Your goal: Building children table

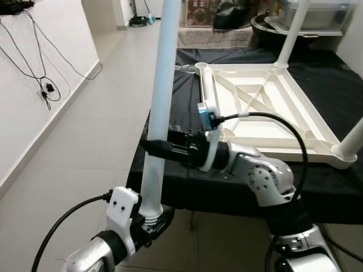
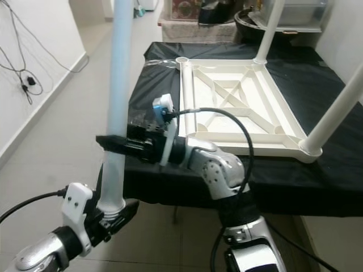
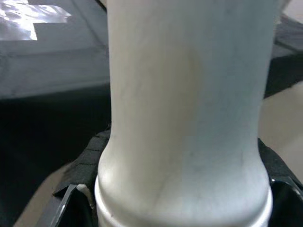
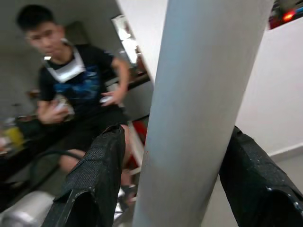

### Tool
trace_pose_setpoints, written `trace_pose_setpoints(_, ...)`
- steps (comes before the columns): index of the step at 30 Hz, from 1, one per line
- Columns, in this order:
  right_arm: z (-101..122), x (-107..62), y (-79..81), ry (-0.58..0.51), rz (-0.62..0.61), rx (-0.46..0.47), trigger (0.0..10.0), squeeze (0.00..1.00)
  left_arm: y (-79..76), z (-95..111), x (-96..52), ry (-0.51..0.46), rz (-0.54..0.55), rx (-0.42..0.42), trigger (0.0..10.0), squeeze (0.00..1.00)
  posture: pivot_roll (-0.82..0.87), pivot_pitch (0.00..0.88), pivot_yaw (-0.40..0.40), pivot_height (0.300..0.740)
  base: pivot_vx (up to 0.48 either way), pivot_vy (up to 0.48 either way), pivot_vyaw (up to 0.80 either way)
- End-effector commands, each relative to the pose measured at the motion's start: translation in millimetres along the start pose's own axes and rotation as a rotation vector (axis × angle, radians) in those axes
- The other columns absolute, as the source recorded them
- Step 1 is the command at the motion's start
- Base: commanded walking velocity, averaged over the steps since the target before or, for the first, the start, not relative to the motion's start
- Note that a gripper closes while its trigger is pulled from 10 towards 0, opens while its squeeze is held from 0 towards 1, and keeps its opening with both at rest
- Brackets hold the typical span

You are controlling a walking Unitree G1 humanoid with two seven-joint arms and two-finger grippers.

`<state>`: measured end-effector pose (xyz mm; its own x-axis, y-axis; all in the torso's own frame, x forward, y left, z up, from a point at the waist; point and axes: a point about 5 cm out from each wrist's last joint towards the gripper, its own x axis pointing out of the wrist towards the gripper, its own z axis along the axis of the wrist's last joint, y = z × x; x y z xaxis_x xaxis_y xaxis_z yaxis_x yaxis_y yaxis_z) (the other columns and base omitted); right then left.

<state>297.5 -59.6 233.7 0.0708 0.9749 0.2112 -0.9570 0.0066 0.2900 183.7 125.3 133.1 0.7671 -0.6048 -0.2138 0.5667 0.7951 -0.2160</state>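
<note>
Progress: the tabletop (image 1: 266,107) lay upside down on the black cloth (image 1: 317,187); two legs stood in its sockets, a far leg (image 2: 271,25) and a near right leg (image 2: 334,110).
Left to do: judged about half done. The far left socket (image 2: 181,60) stood open and unfilled; the near left corner was hidden behind the right arm, so its state could not be told.
Loose leg: a pale leg (image 1: 161,90) was held upright off the near left edge of the cloth, beside the tabletop and not touching it.
Left gripper (image 1: 148,222): fingers clamped on the leg's flared lower end, a little above table height.
Right gripper (image 1: 156,146): one black finger on each side of the leg's middle; whether the pads pressed it could not be told.
Materials: leg smooth and round, matte plastic with a bluish cast, ending in a ringed collar (image 3: 184,198); tabletop cream plastic, underside braced by diagonal ribs; cloth dull and slightly creased; finger pads (image 4: 97,175) woven-textured.
Bystander: a person (image 4: 75,85) showed blurred in the right wrist view.
Floor: pale glossy tiles (image 1: 85,141).
</note>
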Motion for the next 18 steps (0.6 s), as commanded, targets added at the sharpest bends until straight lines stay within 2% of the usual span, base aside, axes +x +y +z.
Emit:
trace_pose_setpoints(1,-2,5.6,3.5,0.022,0.058,0.022,10.0,0.00,-0.8,1,-4.2,0.011,-0.017,0.000,10.0,0.00,0.11,0.090,0.020,0.740,0.000,0.000,0.00)
trace_pose_setpoints(11,-14,10.6,10.7,0.079,0.154,0.065,10.0,0.00,-10.6,-5,-9.1,0.052,-0.129,-0.076,10.0,0.00,0.11,0.094,0.022,0.740,0.000,0.000,0.00)
trace_pose_setpoints(18,-15,14.3,14.0,0.090,0.189,0.085,10.0,0.00,-15.8,-10,-11.8,0.087,-0.184,-0.097,10.0,0.00,0.11,0.094,0.022,0.740,0.000,0.000,0.00)
